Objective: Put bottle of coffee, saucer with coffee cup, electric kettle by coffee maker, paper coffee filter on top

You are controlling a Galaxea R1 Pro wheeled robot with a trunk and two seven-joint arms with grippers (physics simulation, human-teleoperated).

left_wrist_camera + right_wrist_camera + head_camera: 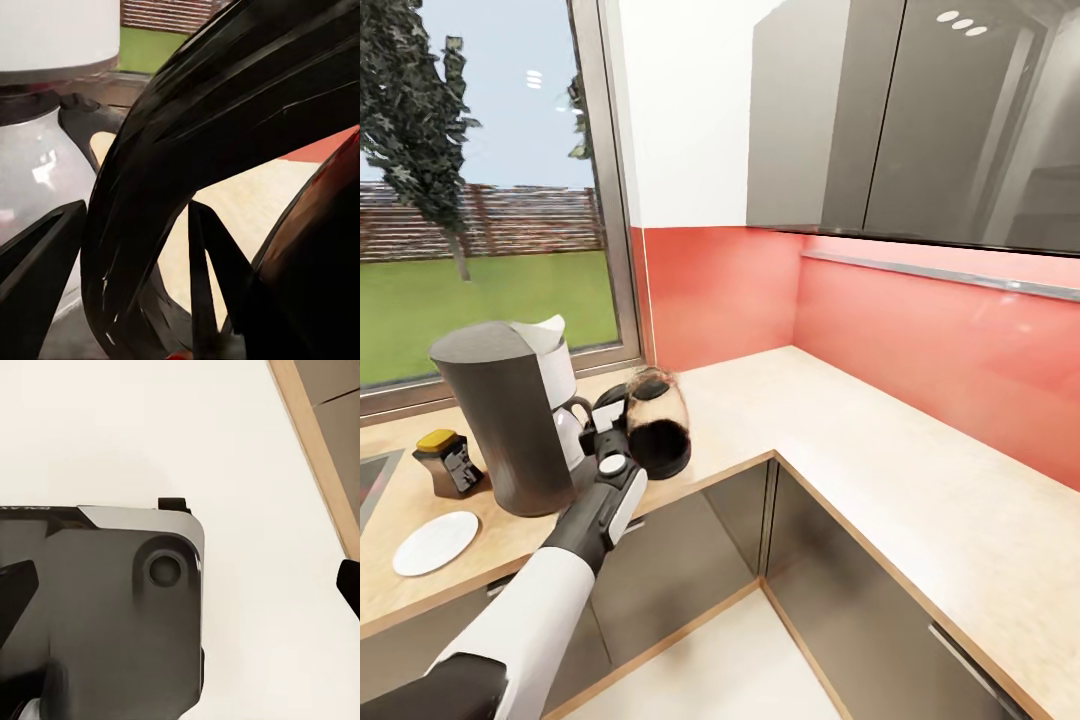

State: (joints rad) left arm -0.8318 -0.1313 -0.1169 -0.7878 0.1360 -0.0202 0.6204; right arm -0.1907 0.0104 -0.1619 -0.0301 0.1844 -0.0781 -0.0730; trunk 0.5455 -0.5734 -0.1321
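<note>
The coffee maker stands on the countertop by the window, with the paper coffee filter on its top. To its left are the bottle of coffee and, nearer the front edge, the bare saucer. The electric kettle is right beside the coffee maker, slightly tilted, its base at the counter's front edge. My left gripper is shut on its black loop handle, close to the carafe. My right gripper is open, pointing down. The coffee cup is out of view.
The counter turns a corner and runs on along the red backsplash, under grey wall cabinets. A sink edge shows at far left. Below the right gripper are the pale floor and the robot's dark base.
</note>
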